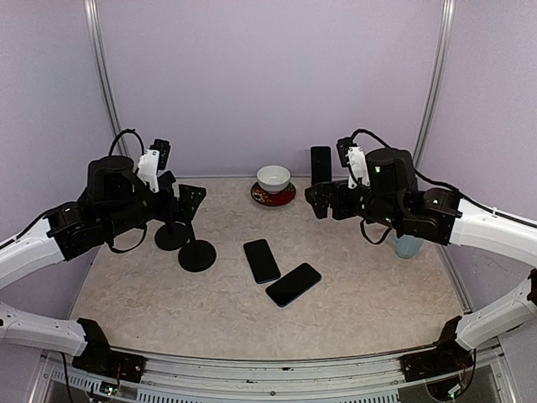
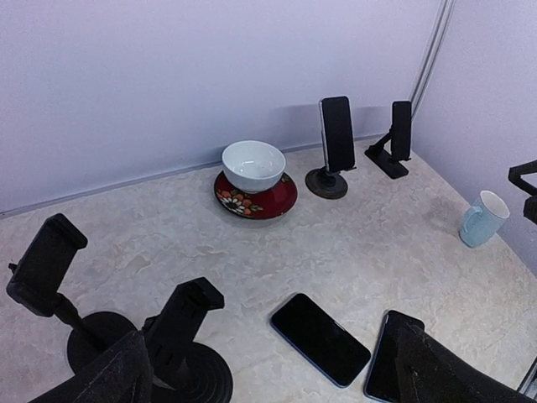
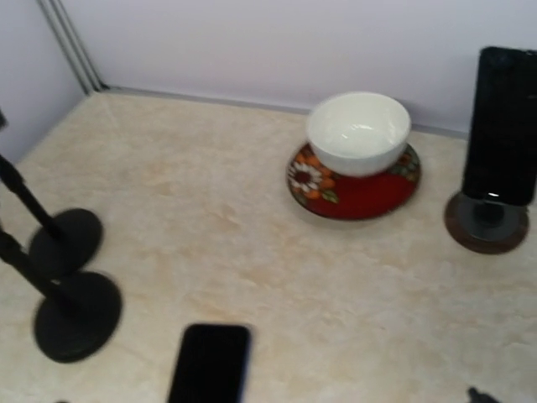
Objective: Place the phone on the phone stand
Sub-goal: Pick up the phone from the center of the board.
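Two dark phones lie flat mid-table, one [image 1: 261, 260] to the left of the other [image 1: 294, 284]. Two empty black phone stands [image 1: 172, 233] [image 1: 197, 253] stand at the left. My left gripper [image 1: 178, 200] hovers above these stands, open and empty. In the left wrist view its fingers [image 2: 113, 378] are spread wide, with the nearer stand [image 2: 180, 323], the left phone [image 2: 320, 337] and the second phone [image 2: 388, 357] below them. My right gripper [image 1: 321, 201] hangs open and empty over the right rear of the table. Its view shows one phone [image 3: 210, 365] and the stand bases [image 3: 77, 315].
A white bowl [image 1: 273, 177] on a red plate [image 1: 285, 198] sits at the back centre. Beside it a phone rests on a stand [image 1: 320, 164], and a second loaded stand [image 2: 401, 132] is further right. A pale blue mug [image 1: 407, 245] stands at the right edge.
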You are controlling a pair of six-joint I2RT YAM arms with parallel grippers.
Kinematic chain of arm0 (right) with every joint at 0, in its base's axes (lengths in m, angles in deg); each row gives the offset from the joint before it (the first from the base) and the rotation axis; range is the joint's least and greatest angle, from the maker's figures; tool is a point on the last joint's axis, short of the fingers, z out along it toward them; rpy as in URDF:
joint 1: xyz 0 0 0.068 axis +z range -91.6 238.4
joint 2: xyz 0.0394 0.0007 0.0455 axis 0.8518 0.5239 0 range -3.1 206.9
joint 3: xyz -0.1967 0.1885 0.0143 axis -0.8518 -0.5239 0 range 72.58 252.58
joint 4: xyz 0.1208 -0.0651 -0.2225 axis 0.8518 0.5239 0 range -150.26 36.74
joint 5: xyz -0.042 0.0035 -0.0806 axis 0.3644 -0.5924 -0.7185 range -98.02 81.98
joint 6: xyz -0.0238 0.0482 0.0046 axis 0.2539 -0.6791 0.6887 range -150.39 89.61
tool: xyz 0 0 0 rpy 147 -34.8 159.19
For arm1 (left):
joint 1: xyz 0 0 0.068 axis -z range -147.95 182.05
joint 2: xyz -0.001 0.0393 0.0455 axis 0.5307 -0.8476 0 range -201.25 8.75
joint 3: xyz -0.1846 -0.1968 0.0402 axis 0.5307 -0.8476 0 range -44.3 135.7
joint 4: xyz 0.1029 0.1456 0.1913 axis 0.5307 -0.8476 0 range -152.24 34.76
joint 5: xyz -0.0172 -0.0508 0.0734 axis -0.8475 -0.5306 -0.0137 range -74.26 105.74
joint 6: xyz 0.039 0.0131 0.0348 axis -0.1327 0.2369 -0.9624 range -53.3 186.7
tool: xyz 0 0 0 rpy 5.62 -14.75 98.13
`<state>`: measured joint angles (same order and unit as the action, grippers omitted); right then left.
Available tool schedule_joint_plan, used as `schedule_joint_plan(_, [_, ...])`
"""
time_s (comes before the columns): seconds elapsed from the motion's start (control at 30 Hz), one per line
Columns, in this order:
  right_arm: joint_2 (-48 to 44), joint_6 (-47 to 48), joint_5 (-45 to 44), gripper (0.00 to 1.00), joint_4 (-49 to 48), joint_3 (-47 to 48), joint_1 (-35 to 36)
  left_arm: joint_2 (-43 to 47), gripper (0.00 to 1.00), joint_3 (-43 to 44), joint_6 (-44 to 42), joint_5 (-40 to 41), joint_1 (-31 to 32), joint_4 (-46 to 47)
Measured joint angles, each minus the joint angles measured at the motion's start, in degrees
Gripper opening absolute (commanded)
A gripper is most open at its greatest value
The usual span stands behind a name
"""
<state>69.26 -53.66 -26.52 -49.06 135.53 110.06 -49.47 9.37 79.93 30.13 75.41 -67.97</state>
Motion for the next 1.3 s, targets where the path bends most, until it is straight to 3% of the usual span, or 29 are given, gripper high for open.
schedule_joint_plan(0.3, [1.8, 2.3, -3.0, 1.0, 1.3, 0.0, -0.6, -8.7, 0.99, 4.1, 11.1, 12.5, 9.5, -6.8])
schedule_joint_plan(0.6, [1.8, 2.9, -3.2, 1.0, 1.3, 0.0, -3.9, -17.9, 0.99, 6.1, 21.5, 17.6, 14.5, -9.6])
schedule_joint_plan(1.3, [0.2, 2.9, -1.0, 1.0, 0.7, -0.8, -5.7, -42.7, 0.99, 16.6, 34.2, 15.8, 16.3, -8.3])
